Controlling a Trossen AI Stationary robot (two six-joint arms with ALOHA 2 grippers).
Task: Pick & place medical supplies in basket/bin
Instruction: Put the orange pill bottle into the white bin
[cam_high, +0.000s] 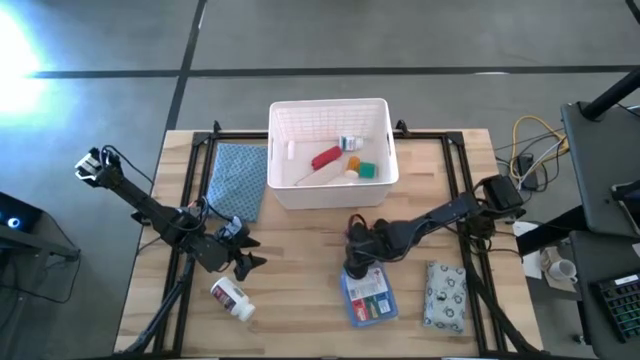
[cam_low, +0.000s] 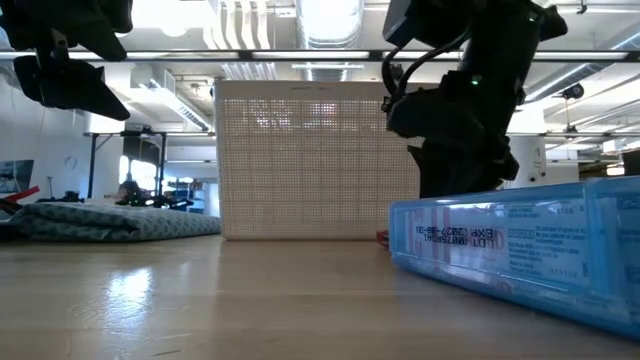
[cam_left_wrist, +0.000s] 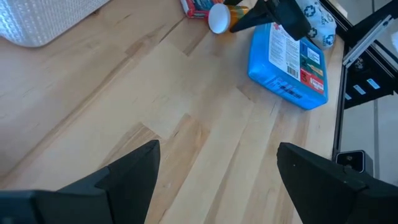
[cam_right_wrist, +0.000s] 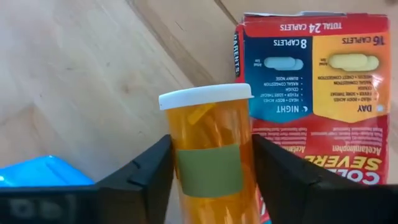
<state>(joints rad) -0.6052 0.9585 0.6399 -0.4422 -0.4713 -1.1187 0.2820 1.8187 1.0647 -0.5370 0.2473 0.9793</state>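
One orange vial (cam_right_wrist: 211, 155), one red box (cam_right_wrist: 317, 93)

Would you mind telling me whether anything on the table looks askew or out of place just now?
Only small things: the white pill bottle lies tipped on its side near the table's front edge, below the left gripper. The blue cloth lies flat beside the basket. The right gripper closes squarely around an orange vial lying on its side. Nothing looks spilled.

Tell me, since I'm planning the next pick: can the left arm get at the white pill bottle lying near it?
Probably yes. The left gripper hangs open just beyond the white pill bottle, with only bare table between them.
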